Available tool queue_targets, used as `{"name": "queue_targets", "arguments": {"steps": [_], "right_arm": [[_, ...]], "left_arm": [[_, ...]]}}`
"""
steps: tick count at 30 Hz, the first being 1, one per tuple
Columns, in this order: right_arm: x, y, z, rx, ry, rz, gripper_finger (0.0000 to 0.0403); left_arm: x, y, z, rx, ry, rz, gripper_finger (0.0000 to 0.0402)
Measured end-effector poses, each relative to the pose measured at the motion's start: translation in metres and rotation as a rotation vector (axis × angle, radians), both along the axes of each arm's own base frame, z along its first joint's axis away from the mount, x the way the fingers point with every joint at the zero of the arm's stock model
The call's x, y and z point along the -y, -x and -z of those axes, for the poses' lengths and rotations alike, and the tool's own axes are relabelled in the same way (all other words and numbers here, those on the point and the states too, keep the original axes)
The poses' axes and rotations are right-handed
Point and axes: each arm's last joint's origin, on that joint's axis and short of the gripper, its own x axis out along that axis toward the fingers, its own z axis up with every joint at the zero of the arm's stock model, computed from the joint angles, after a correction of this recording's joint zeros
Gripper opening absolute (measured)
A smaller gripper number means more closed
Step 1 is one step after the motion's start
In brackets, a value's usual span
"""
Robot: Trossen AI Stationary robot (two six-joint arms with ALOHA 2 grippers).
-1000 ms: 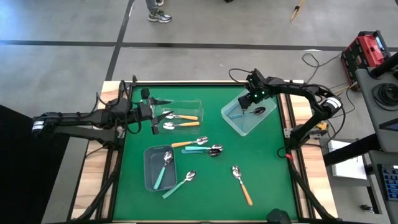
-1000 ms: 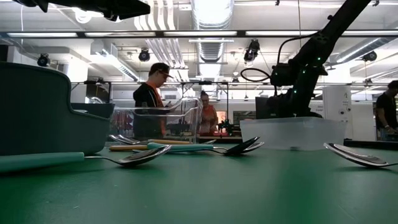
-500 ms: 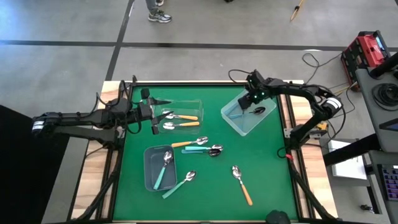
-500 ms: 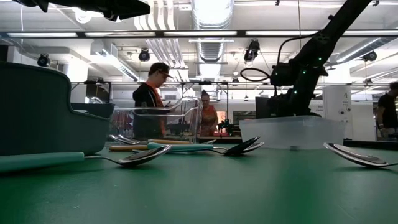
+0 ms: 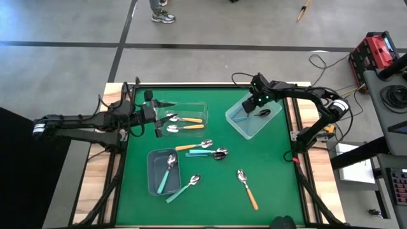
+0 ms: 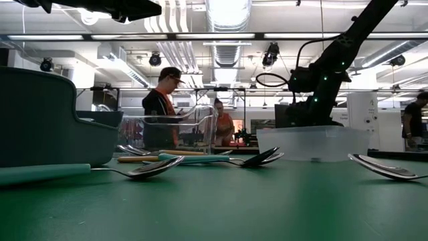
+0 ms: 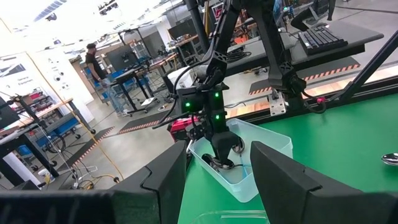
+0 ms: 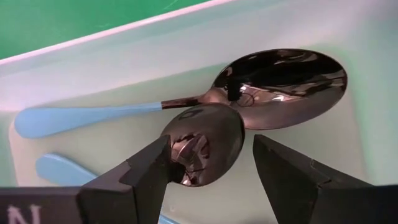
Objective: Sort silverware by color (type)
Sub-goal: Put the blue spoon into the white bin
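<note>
My right gripper hangs open, pointing steeply down into the clear bin at the far right. In that bin lie at least three blue-handled spoons. The bowl of one spoon lies below the gap between the fingers, and I see no touch. My left gripper stands open and level at the clear bin at the far left, where two orange-handled spoons lie. More spoons lie loose on the green mat: orange, teal and a dark-bowled one.
A grey bin at the near left holds a teal spoon. Beside it lies a teal spoon, and to its right an orange spoon. People stand in the room beyond the table.
</note>
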Motion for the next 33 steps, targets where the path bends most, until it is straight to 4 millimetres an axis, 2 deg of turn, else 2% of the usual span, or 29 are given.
{"name": "queue_targets", "arguments": {"steps": [20, 33], "right_arm": [[0.0002, 0.0002, 0.0, -0.004, 0.002, 0.01, 0.0074], [-0.0011, 0.0012, -0.0051, 0.012, 0.007, 0.011, 0.0011]], "left_arm": [[0.0, 0.0001, 0.0, 0.0, 0.0, 0.0, 0.0162], [0.0, 0.0, 0.0001, -0.001, 0.0, 0.0, 0.0162]]}}
